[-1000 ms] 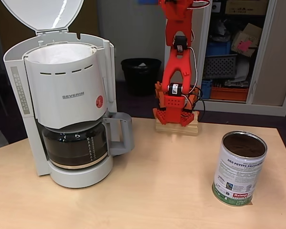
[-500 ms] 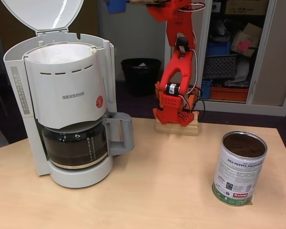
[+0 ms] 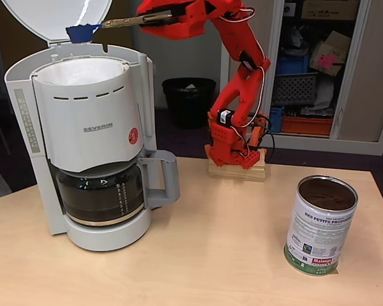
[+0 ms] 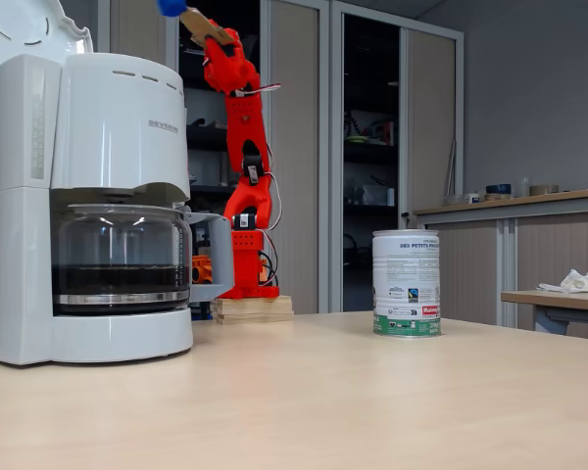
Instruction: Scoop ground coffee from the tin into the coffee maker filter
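Observation:
My red gripper (image 3: pixel 154 19) is shut on the flat handle of a blue scoop (image 3: pixel 83 32). The scoop hangs high above the back edge of the coffee maker filter (image 3: pixel 83 71), a white paper liner in the basket of the white SEVERIN machine (image 3: pixel 89 127). Whether the scoop holds ground coffee I cannot tell. The tin (image 3: pixel 321 223) stands upright at the table's right, with dark ground coffee (image 3: pixel 327 193) filling it near the rim. From the low side, the scoop (image 4: pixel 171 7) and gripper (image 4: pixel 216 34) sit above the machine (image 4: pixel 108 127), far from the tin (image 4: pixel 407 282).
The machine's lid (image 3: pixel 57 18) stands open behind the scoop. A dark glass carafe (image 3: pixel 101 194) sits under the basket. The arm's base rests on a wooden block (image 3: pixel 237 171) at the table's back. A black bin (image 3: pixel 188 99) and open cabinet (image 3: pixel 313 64) lie behind.
The arm has swung from upright over to the left. The blue scoop came into view and now hangs over the coffee maker's open top.

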Robot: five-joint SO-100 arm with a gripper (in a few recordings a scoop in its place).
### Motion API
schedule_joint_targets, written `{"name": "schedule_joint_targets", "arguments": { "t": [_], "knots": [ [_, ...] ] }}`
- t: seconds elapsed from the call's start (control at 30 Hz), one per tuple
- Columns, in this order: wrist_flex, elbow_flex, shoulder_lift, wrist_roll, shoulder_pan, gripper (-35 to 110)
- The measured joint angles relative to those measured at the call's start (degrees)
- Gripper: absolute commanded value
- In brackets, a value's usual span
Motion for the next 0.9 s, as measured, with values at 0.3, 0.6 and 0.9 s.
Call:
{"name": "schedule_joint_targets", "arguments": {
  "t": [0.3,0.6,0.9],
  "knots": [
    [-1.23,0.88,2.02,4.04,2.55,0],
    [-6.15,4.04,3.08,11.34,2.02,0],
    [-8.44,5.98,4.48,20.92,0.88,0]
  ]
}}
